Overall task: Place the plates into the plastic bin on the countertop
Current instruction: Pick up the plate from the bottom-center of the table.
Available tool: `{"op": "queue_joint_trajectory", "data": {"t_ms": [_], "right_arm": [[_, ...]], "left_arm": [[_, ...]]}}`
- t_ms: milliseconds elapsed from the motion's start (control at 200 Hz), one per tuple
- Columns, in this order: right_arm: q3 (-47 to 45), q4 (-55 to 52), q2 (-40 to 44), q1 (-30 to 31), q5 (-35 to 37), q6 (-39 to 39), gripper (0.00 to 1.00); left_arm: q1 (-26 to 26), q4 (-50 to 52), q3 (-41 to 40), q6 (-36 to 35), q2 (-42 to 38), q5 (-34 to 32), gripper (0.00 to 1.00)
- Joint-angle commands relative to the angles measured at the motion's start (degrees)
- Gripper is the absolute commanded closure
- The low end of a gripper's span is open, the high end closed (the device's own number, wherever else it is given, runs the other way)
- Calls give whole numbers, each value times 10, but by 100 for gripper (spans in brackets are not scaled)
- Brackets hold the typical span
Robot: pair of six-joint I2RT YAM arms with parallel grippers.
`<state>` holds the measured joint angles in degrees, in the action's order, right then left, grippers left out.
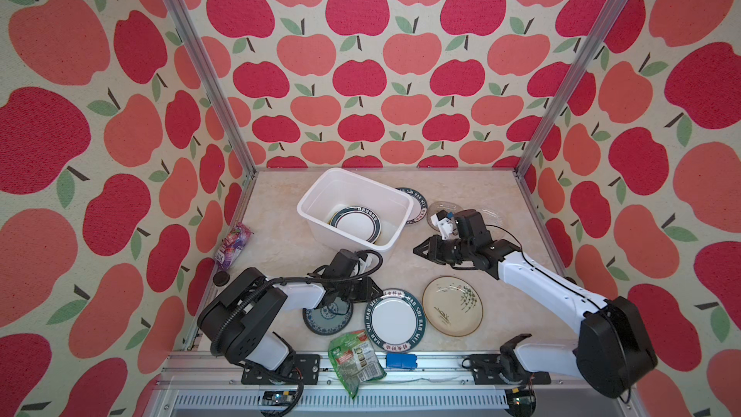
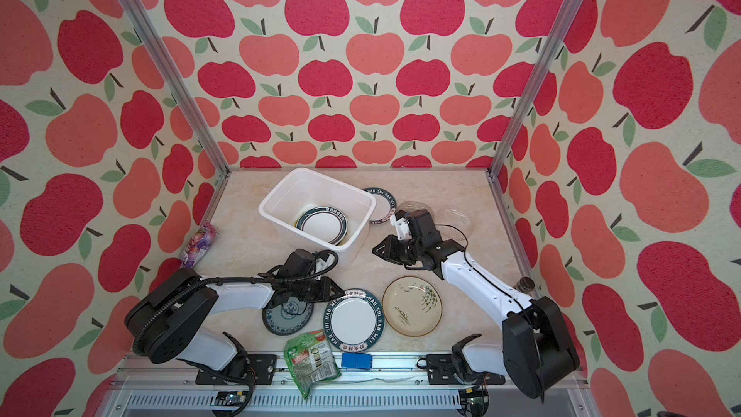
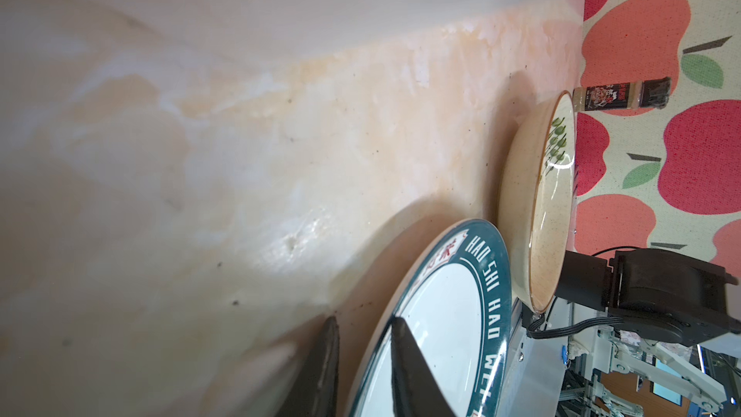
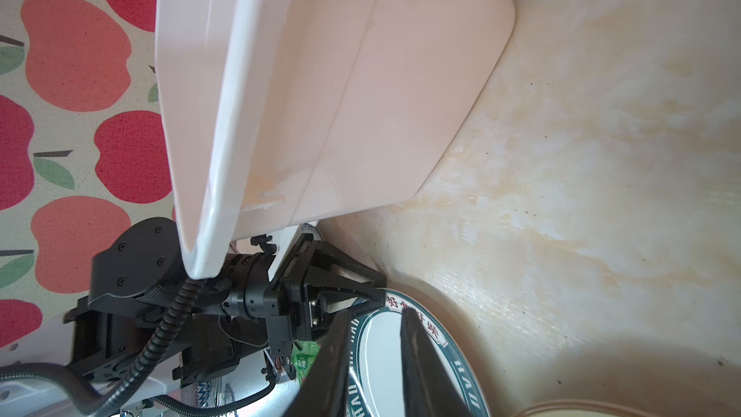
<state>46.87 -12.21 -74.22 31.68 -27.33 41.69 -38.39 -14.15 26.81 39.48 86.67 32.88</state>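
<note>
The left gripper (image 1: 378, 290) has its jaws close on both sides of the rim of the round white plate with the dark green lettered rim (image 1: 393, 320). That plate lies flat near the front edge of the beige marble countertop (image 1: 276, 242), but I cannot tell if the jaws squeeze it. The right gripper (image 1: 418, 251) hangs over the middle, its jaws a little apart and holding nothing, and the white plastic bin (image 1: 353, 240) sits toward the back edge with another green-rimmed plate (image 1: 355, 226) inside.
</note>
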Motion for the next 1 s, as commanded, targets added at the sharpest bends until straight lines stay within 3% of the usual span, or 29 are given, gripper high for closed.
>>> {"op": "queue_joint_trajectory", "data": {"t_ms": [0,190,335,725,996], "right_arm": [[-4,-7,1,-7,1,-4,75],[-2,-13,11,-8,11,-7,75],[1,-17,10,-9,16,-7,75],[3,-37,19,-12,-11,-12,74],[-22,-39,46,-15,-60,-3,57]], "left_arm": [[2,56,-15,-3,7,-18,80],[15,82,-12,-9,-14,-37,87],[28,90,-17,-7,-41,-48,100],[68,67,-67,36,-167,-68,100],[109,91,-88,74,-328,-74,100]]}}
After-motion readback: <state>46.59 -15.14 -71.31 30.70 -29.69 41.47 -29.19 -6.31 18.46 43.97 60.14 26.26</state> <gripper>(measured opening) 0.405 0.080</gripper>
